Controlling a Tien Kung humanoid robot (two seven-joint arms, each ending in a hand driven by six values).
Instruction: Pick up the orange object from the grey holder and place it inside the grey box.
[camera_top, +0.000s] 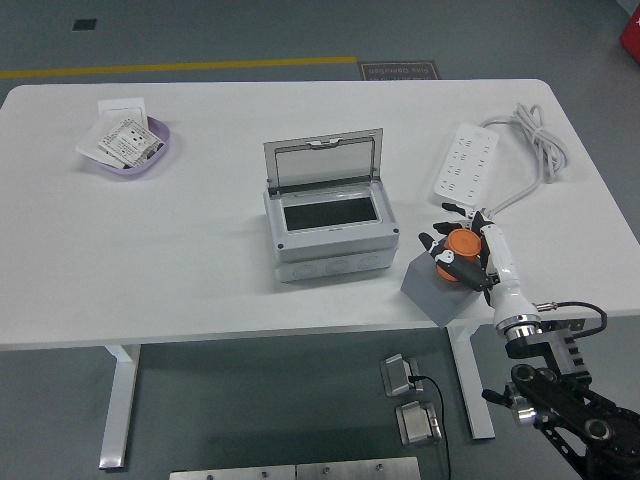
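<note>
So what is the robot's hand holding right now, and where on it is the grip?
The right hand is closed on the orange object, its fingers wrapped around the sides, just above the grey holder. No left hand is in view.

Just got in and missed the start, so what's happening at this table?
The robot's right hand is closed around the orange object, right above the grey holder at the table's near edge. The grey box stands to the left with its lid up and nothing visible inside. The left arm is not in view.
</note>
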